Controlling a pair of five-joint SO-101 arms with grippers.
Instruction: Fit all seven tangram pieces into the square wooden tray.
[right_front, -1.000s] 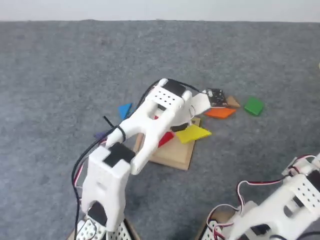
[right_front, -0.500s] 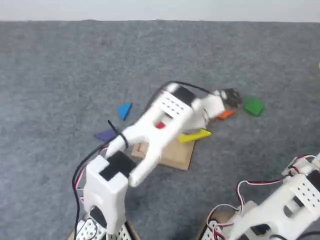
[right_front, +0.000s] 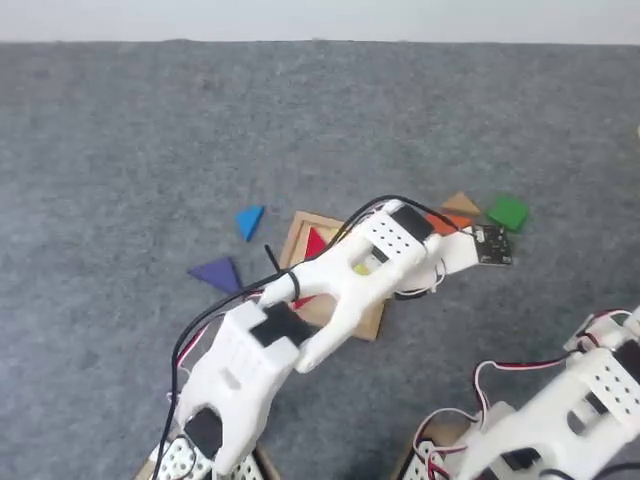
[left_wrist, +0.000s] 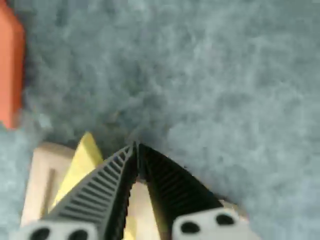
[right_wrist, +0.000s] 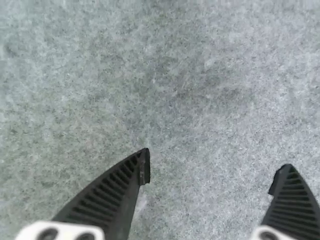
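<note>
The square wooden tray (right_front: 298, 232) lies mid-table with a red piece (right_front: 316, 243) in it. My left arm (right_front: 385, 245) stretches over the tray's right side. In the left wrist view my left gripper (left_wrist: 136, 146) is shut, its tips just past the tray's (left_wrist: 42, 172) edge, above a yellow piece (left_wrist: 84, 159) that lies on the tray. An orange piece (left_wrist: 10, 70) lies off to one side on the carpet. Loose on the carpet are a blue triangle (right_front: 250, 220), a purple triangle (right_front: 215, 272), a brown triangle (right_front: 460, 203), the orange piece (right_front: 443, 221) and a green square (right_front: 508, 212). My right gripper (right_wrist: 212, 172) is open over bare carpet.
The right arm (right_front: 560, 415) sits at the near right corner, away from the pieces. Grey carpet (right_front: 120, 150) covers the whole table, with open room at the left and the back.
My left arm has swung right and nearer, uncovering the tray's far-left corner and the red piece and covering the yellow piece. The right arm has stayed put.
</note>
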